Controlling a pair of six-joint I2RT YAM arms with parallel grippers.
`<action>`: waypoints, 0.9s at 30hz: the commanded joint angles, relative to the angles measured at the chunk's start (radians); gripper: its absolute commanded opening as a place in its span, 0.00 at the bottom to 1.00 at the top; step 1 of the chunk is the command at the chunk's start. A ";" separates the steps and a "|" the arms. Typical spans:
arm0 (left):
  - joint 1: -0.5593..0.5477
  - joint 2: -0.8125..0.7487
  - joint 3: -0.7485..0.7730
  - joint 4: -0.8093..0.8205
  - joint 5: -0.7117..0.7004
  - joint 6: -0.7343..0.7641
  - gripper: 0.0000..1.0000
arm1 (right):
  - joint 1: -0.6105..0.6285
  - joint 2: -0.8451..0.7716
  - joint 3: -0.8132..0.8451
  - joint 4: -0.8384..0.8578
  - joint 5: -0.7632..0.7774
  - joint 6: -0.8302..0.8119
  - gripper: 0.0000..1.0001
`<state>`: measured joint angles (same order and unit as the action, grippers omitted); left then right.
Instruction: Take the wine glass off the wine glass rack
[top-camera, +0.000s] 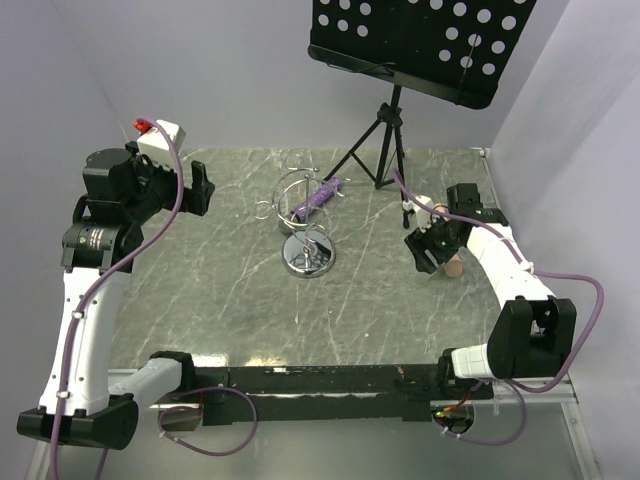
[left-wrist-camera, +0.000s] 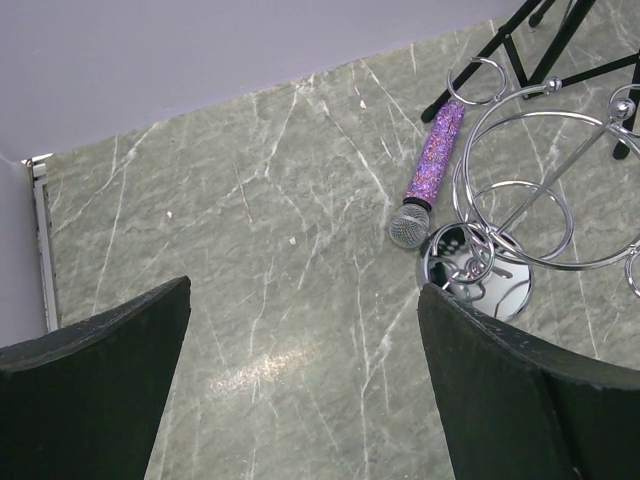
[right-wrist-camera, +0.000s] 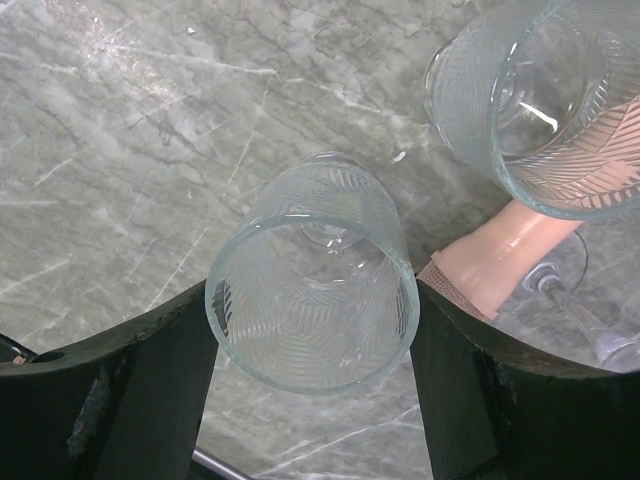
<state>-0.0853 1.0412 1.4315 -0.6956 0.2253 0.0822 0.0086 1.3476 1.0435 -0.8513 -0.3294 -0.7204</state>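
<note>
Gripping the glass (right-wrist-camera: 312, 290) by its bowl, the right gripper (top-camera: 430, 248) holds it over the right side of the table (top-camera: 220, 290), well apart from the rack (top-camera: 308, 260). Its 2 fingers stand partly spread and press against opposite sides of the bowl, whose mouth faces the wrist camera. Just beside it are a 2nd glass (right-wrist-camera: 545, 100) and a peach cylinder (right-wrist-camera: 500, 255). The chrome rack stands upright near the table's middle, with a purple glitter microphone (top-camera: 318, 198) lying just behind it, head close to the disc base. A black music stand (top-camera: 420, 40) rises at the far edge. The left gripper (left-wrist-camera: 305, 295) hangs at the far left of the table, jaws spread as wide as they go and holding nothing
</note>
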 joint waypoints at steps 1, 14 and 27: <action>0.005 0.000 0.010 0.048 0.028 -0.015 1.00 | -0.004 -0.008 -0.007 0.038 0.000 0.032 0.66; 0.005 0.016 0.007 0.062 0.045 -0.015 1.00 | -0.033 -0.048 -0.002 0.023 0.015 0.094 0.87; 0.005 0.005 -0.103 0.142 -0.090 -0.075 1.00 | -0.015 -0.202 0.194 -0.064 0.240 0.555 1.00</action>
<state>-0.0837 1.0554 1.3563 -0.6250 0.2096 0.0490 -0.0120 1.1694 1.1648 -0.9016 -0.2466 -0.3912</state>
